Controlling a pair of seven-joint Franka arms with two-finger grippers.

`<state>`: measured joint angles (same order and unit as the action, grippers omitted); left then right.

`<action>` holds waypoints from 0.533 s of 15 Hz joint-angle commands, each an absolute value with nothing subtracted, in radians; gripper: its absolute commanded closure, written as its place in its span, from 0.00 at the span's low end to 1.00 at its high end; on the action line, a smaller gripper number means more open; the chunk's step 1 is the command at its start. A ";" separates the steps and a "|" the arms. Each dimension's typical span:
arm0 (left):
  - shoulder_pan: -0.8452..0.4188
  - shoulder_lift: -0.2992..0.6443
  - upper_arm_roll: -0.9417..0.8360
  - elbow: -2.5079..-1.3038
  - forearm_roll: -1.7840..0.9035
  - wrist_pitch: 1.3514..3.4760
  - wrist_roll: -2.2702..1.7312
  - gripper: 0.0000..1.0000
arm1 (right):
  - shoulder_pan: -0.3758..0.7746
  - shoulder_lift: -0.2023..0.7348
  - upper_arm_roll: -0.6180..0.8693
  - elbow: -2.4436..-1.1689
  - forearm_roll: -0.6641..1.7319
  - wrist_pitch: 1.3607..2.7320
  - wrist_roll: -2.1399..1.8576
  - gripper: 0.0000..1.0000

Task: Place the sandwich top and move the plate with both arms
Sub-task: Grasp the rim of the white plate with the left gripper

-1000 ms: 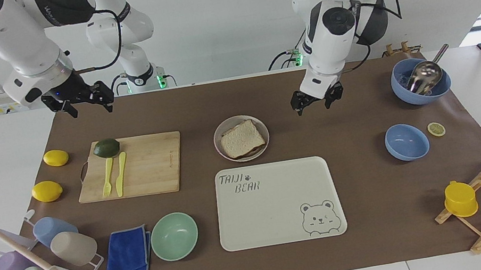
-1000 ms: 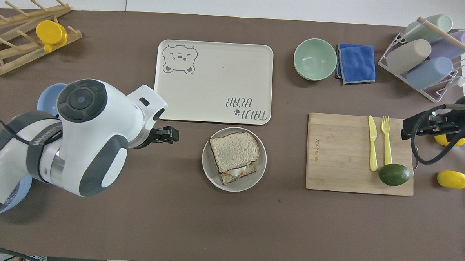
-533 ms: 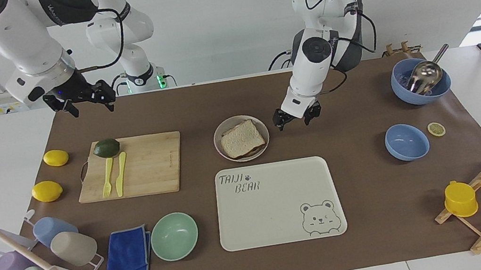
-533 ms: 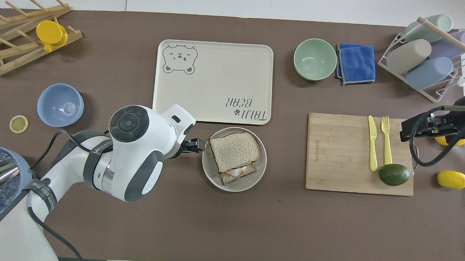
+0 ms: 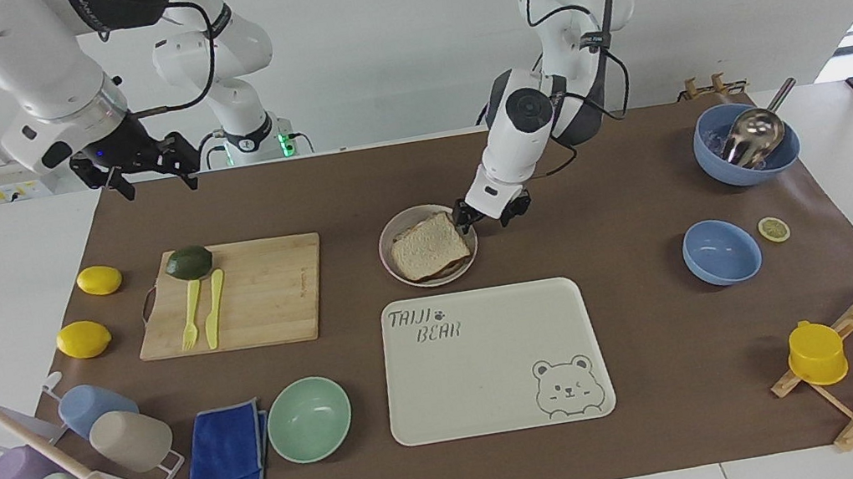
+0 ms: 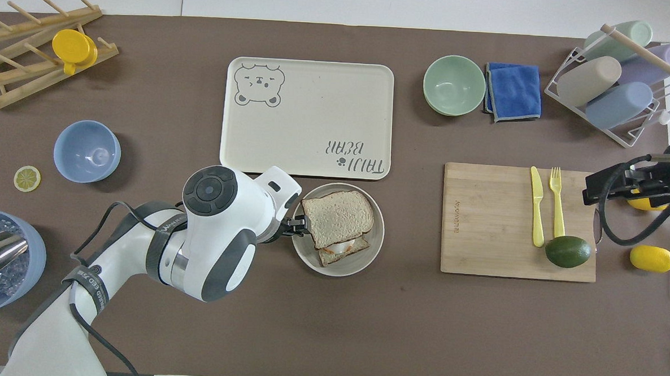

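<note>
The sandwich top [image 5: 427,246] lies on a lower slice with egg on the small round plate [image 5: 392,232], between the tray and the robots. In the overhead view the sandwich top [image 6: 337,216] sits a little askew on the plate [image 6: 309,259]. My left gripper [image 5: 487,214] is low at the plate's rim on the left arm's side, fingers apart, and also shows in the overhead view [image 6: 296,226]. My right gripper [image 5: 154,179] is open and empty, raised over the mat's edge by the cutting board, and also shows in the overhead view [image 6: 618,186].
The bear-printed tray [image 5: 496,364] lies just farther from the robots than the plate. The cutting board [image 5: 265,289] carries an avocado, fork and knife. A mint bowl [image 5: 309,419], blue cloth, cup rack, two lemons, two blue bowls [image 5: 721,251] and a wooden rack stand around.
My left gripper has come down and moved toward the right arm's end, from beside the plate to its rim. The right gripper has risen slightly. Plate and sandwich have not moved.
</note>
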<state>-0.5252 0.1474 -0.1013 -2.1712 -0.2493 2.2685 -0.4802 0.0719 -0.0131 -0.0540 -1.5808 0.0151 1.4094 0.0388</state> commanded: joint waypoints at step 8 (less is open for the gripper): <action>-0.568 0.127 -0.087 -2.252 -0.340 2.387 -0.479 0.54 | 0.069 -0.018 -0.052 -1.575 0.005 1.401 0.029 0.00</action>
<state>-0.5487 0.1473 -0.1012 -2.2138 -0.3130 2.3481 -0.4803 0.0723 -0.0131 -0.0532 -1.5798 0.0149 1.4094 0.0388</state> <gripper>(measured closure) 0.441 0.000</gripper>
